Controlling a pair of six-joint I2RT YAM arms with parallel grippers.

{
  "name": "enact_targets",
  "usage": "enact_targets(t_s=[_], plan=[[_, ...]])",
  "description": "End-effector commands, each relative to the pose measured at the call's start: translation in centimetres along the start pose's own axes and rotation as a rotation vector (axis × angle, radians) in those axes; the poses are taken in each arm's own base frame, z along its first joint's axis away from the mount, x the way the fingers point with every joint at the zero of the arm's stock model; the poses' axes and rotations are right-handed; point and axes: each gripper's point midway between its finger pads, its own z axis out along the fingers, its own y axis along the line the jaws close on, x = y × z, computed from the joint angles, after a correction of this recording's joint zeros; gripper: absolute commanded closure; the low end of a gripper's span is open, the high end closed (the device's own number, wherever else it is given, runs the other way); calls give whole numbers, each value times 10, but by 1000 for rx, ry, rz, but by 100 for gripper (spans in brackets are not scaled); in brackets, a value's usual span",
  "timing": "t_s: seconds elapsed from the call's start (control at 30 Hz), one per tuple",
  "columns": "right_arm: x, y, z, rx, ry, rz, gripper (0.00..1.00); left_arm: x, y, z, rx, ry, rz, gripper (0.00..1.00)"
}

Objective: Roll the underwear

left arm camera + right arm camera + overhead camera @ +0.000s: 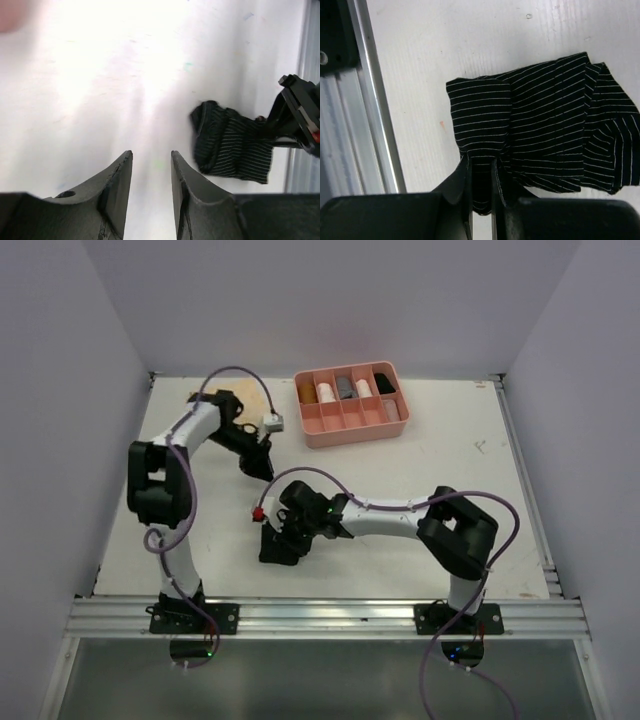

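A black underwear with thin white stripes (545, 125) lies crumpled on the white table near the front edge. My right gripper (480, 162) is shut on the near edge of its folded left flap, and cloth fills the gap between the jaws. From above, the right gripper (287, 532) sits on the black underwear (275, 548). My left gripper (151, 162) hovers over bare table behind the black underwear (230, 145), open with nothing between its fingers. A pale tan underwear (252, 396) lies at the back left, partly hidden by the left arm.
A pink divided tray (352, 428) stands at the back centre with several rolled cloths in its far compartments. The aluminium rail (370, 125) of the table's front edge runs close beside the black underwear. Grey walls enclose the table on three sides.
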Motion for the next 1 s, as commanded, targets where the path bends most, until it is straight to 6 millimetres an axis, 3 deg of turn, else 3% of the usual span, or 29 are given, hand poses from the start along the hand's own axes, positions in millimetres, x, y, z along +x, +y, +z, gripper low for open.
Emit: enact_targets(t_s=[0.0,0.07,0.1,0.13,0.17,0.23,0.27,0.3,0.33,0.37,0.43,0.47,0.57,0.63,0.67,0.8,0.97], plan=[[49,11,8,-148,160,322,100,-36,9,-57,-197,-184,116,60],[43,-4,10,-150,142,446,100,-37,6,-86,-313,-235,168,59],[47,-3,14,-180,161,506,100,-14,2,-88,-333,-240,119,58],[46,-6,15,-183,165,537,100,-16,-9,-99,-383,-250,178,57],[39,-14,15,-184,151,567,100,3,-15,-91,-389,-236,171,57],[42,-19,20,-222,172,654,100,11,-33,-96,-437,-209,291,55],[35,-22,21,-244,159,678,100,30,-46,-82,-400,-182,283,54],[41,-23,28,-265,181,739,100,31,-56,-84,-416,-161,377,54],[34,-27,28,-310,147,764,100,39,-62,-79,-408,-141,402,52],[36,-28,31,-327,142,789,100,57,-71,-69,-379,-98,389,52],[41,-34,37,-371,136,849,100,68,-84,-57,-359,-28,493,50],[43,-34,39,-383,134,863,100,83,-88,-49,-350,9,493,50],[47,-41,43,-418,123,913,100,90,-106,-17,-299,73,622,50],[52,-45,44,-416,130,924,100,87,-111,-8,-318,70,652,48],[53,-47,45,-415,129,921,100,90,-104,-3,-349,83,678,48],[56,-49,45,-409,144,926,100,82,-109,16,-359,82,732,46],[57,-52,49,-399,161,944,100,76,-103,28,-391,103,811,44]])
